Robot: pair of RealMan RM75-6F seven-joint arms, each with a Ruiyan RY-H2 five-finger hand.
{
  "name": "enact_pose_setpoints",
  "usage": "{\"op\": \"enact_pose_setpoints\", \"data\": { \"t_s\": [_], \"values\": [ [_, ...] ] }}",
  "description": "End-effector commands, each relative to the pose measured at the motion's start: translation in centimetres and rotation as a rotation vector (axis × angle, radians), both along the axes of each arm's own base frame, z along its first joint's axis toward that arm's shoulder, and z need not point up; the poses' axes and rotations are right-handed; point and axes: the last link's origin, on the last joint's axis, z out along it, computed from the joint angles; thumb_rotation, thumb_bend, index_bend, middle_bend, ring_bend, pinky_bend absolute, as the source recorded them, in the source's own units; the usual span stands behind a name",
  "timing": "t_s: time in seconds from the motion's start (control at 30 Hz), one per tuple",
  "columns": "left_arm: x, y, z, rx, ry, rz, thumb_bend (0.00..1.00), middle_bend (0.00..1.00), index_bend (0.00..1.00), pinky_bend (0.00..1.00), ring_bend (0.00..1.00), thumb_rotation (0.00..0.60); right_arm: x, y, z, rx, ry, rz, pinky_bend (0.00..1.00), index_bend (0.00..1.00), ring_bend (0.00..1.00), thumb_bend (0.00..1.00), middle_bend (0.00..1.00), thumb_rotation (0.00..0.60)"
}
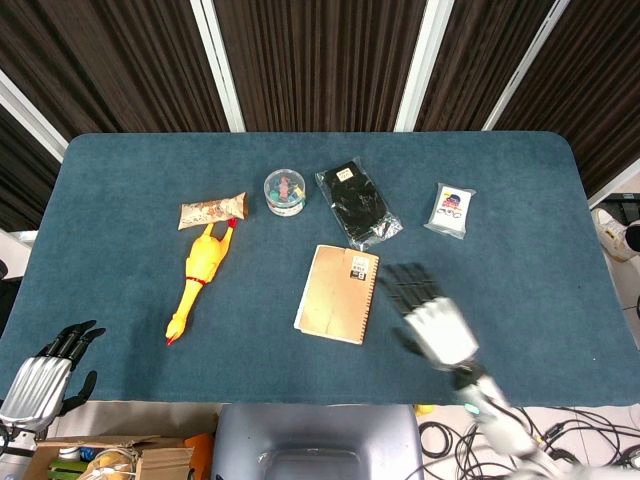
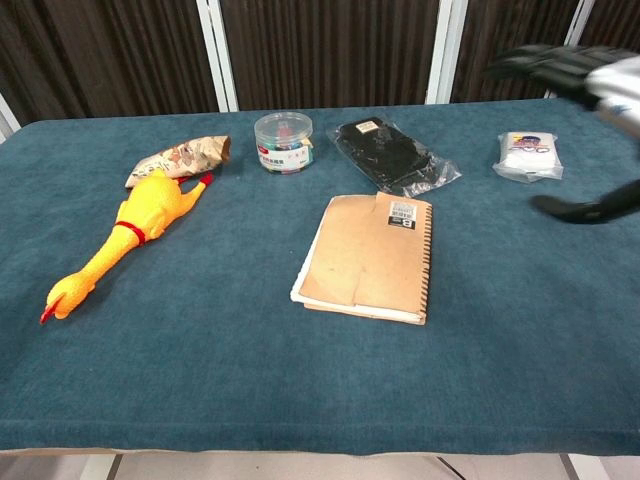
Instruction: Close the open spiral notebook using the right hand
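The spiral notebook [image 1: 338, 293] lies closed on the blue table, brown cover up, its spiral binding along the right edge; the chest view shows the notebook [image 2: 368, 256] flat with nothing on it. My right hand [image 1: 434, 322] hovers to the right of the notebook, blurred, fingers spread and holding nothing. In the chest view the right hand [image 2: 592, 110] shows at the upper right edge, apart from the notebook. My left hand [image 1: 42, 376] hangs at the lower left, off the table's front edge, fingers loosely apart and empty.
A yellow rubber chicken [image 1: 201, 277] and a snack packet [image 1: 211, 210] lie at the left. A clear round tub [image 1: 285, 191], a black packaged item [image 1: 359, 204] and a small white packet [image 1: 451, 209] sit behind the notebook.
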Motion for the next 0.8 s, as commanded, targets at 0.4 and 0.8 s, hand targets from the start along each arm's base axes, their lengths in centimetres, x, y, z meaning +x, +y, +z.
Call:
{"op": "enact_pose_setpoints", "data": {
  "t_s": [0.4,0.8],
  "values": [
    [0.3,-0.2,-0.7,0.089,0.087,-0.029,0.50,0.11,0.16,0.36,0.12,0.600,-11.8,6.6,5.6,-0.108,-0.016,-0.359,0.09,0.00,0.00,0.22,0.00,0.600],
    [0.5,-0.3,-1.2,0.051,0.107,-0.022,0.50,0.11,0.18,0.36,0.12,0.600,-12.3,7.3,6.1,-0.098,-0.008,-0.349,0.10,0.00,0.00,0.22,0.00,0.600]
  ]
}}
